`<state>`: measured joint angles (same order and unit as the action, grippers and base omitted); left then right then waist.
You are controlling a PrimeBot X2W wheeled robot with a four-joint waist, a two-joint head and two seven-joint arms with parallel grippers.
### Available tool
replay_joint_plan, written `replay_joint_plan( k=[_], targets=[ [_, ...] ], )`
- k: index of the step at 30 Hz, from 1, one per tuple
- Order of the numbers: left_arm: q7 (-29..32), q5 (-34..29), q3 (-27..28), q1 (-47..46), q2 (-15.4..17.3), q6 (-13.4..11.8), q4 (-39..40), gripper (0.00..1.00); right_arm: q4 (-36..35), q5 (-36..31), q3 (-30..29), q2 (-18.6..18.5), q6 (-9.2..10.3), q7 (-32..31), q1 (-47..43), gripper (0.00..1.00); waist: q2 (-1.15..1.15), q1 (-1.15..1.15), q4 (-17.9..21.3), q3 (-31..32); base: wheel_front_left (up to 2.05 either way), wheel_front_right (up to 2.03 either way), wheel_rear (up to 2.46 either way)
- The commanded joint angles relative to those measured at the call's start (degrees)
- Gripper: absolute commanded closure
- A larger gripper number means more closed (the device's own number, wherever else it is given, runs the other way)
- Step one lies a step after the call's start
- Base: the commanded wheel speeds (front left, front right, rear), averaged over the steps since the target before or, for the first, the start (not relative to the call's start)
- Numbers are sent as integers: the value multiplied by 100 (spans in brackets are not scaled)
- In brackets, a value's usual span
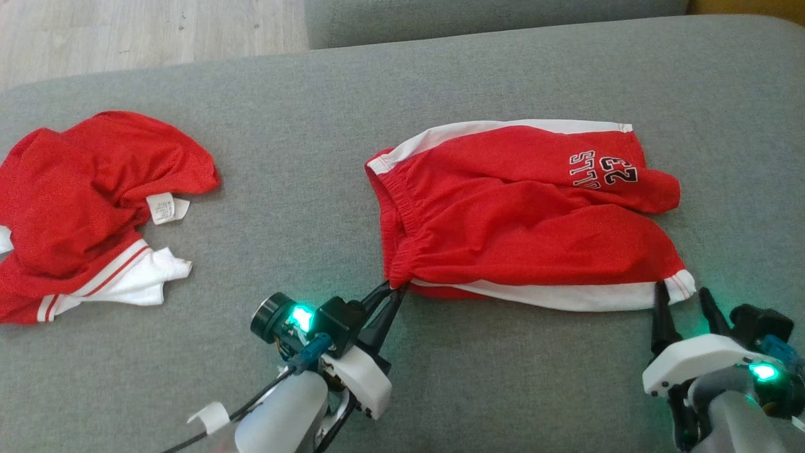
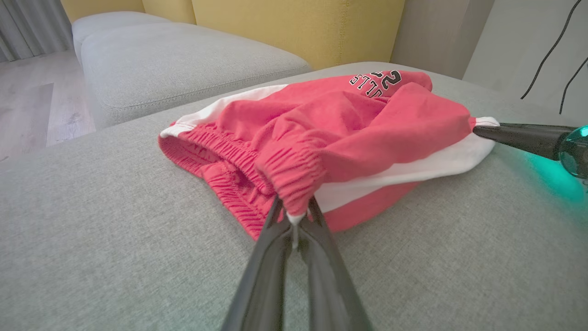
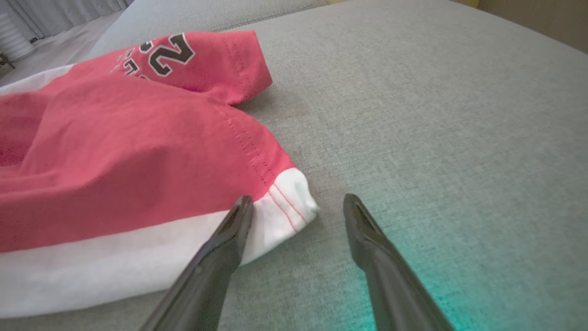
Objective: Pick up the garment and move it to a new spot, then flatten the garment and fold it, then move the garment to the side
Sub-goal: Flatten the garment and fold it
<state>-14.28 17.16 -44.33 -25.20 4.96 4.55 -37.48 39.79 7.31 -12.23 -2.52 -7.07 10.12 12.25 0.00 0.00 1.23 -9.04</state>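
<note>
Shorts lie centre-right on the cushion, waistband to the robot's left and leg hems to its right. The left gripper is clamped tight on the near waistband corner, w/ a bit of gathered elastic pinched between its fingertips. The right gripper sits at the near hem corner w/ its fingers spread wide and nothing in them. One finger lies against the white hem, the other is over bare cushion just beside it, and the corner's tip pokes into the gap. The cushion is grey woven fabric, broad and flat. A crumpled red and white jersey w/ a white label lies at its far left, well apart from the shorts. Beyond there's pale wood floor, a second grey cushion, a yellow backrest, a curtain, and a black cable on a pale wall. The shorts are red w/ white side stripes, unfolded and wrinkled, and the waistband is bunched. A black & white "23" plus lettering shows on the far leg near the hem. The near white hem has red stitching.
</note>
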Motion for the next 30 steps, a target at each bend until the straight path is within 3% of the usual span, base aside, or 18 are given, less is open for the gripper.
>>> replay_joint_plan(
  k=[1,11,12,13,21,30],
  targets=[
    [-67,49,172,-129,91,-16,171,100,-91,-83,121,-36,-42,81,178,0,0,0,-2,4,0,0,0],
    [-68,103,128,-133,124,-30,133,100,219,-264,230,-36,-42,303,353,0,0,0,22,44,0,0,0],
    [-68,110,123,-133,125,-30,128,100,234,-260,251,-36,-42,315,361,73,0,0,17,51,0,0,0],
    [-68,117,119,-129,128,-30,122,100,249,-254,283,-36,-42,326,367,100,0,0,11,60,0,0,0],
    [-35,215,133,-77,199,-64,86,100,-119,-235,585,-36,-42,448,320,100,0,0,-8,298,0,0,0],
    [61,443,435,-346,575,-56,453,100,-1584,219,1111,-36,-42,480,451,100,0,0,52,618,0,0,0]
  ],
)
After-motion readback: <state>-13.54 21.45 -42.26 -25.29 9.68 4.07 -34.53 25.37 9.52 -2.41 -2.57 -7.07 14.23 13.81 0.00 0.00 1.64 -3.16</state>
